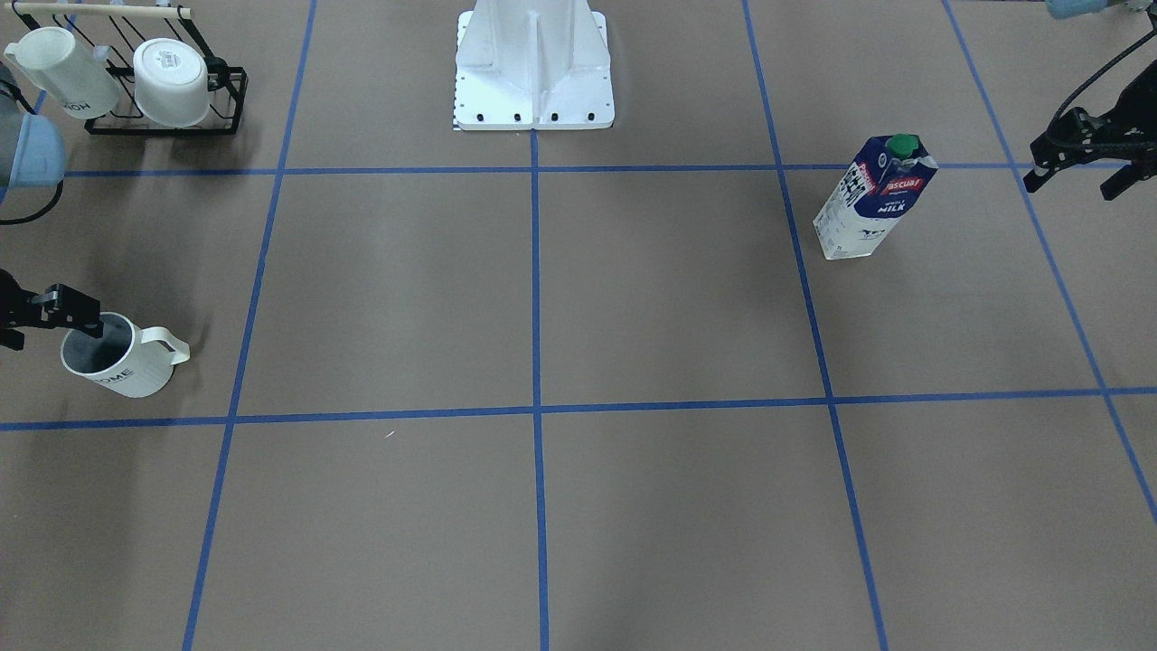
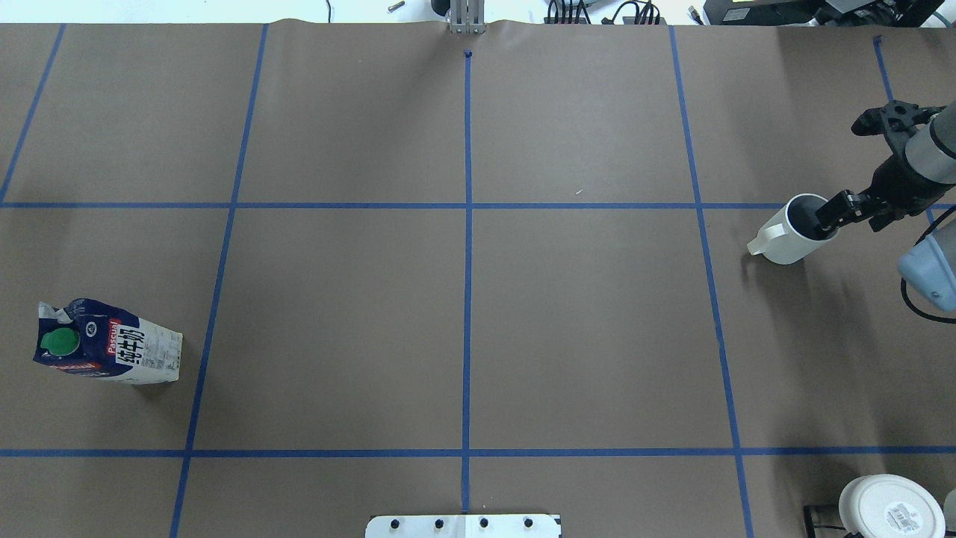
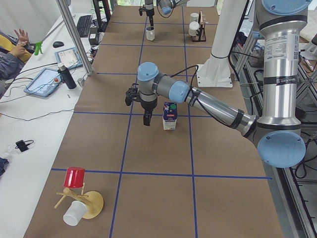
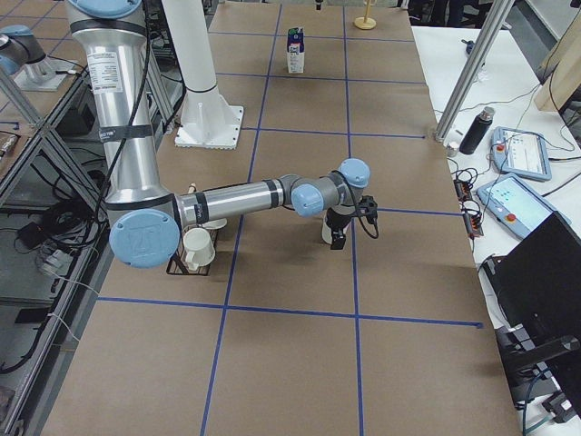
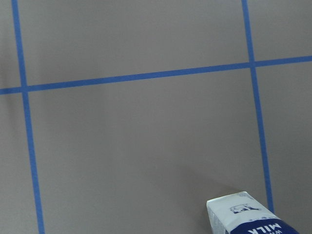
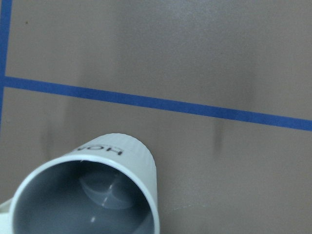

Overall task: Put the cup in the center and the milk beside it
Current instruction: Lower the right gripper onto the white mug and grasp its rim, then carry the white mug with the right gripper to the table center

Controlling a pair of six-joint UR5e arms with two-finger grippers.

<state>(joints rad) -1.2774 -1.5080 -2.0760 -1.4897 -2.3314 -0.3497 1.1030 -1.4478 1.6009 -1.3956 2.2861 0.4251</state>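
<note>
The cup (image 1: 122, 357) stands upright at the table's right end, with its handle toward the middle; it also shows in the overhead view (image 2: 788, 232) and the right wrist view (image 6: 87, 195). My right gripper (image 2: 855, 215) is open, with one finger (image 2: 829, 213) over the cup's rim and the other outside the wall. The milk (image 1: 872, 199) stands upright at the left end, also seen in the overhead view (image 2: 104, 347). My left gripper (image 1: 1076, 176) is open and empty, hanging beside the milk and apart from it. The center (image 2: 467, 205) is bare.
A black rack (image 1: 163, 122) with white mugs stands near the robot's base (image 1: 533, 72) on the right side; one mug has a sticker on its base (image 2: 889, 508). A wooden stand with a red cup (image 3: 74, 178) sits beyond the milk.
</note>
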